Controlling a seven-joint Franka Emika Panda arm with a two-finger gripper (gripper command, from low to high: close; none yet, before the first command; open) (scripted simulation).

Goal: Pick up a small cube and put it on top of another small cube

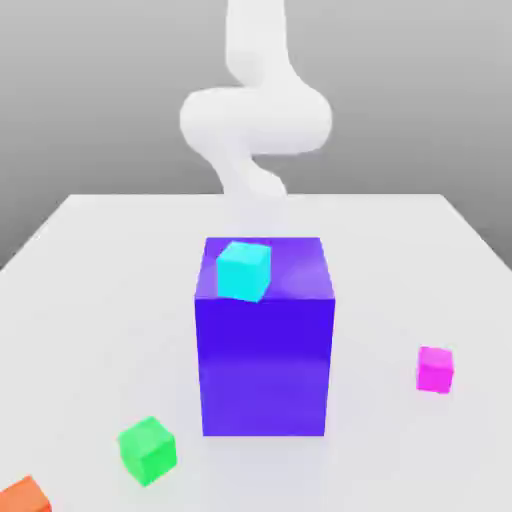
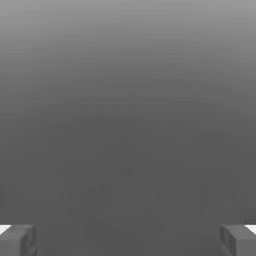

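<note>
Gripper (image 2: 128, 240) jaws spread wide, nothing between them; the arm (image 1: 255, 120) sits at upper centre, behind the blue-violet block (image 1: 265, 350). Magenta cube (image 1: 435, 369) rests on the table (image 1: 100, 280) at right, green cube (image 1: 147, 451) at lower left, well apart, block between: judged pre-approach, pick not yet begun

one big blue-violet block (image 1: 265, 360) stands on one white table (image 1: 90, 270). four small cubes in all: one cyan cube (image 1: 243, 270), one magenta cube (image 1: 435, 369), one green cube (image 1: 147, 450) and one orange-red cube (image 1: 25, 497), the last cut off at the exterior view's edge. one white arm (image 1: 255, 110) rises behind the block. in the hand view, two grey fingertips (image 2: 17, 240) show, one at each side, far apart with nothing between them.
</note>
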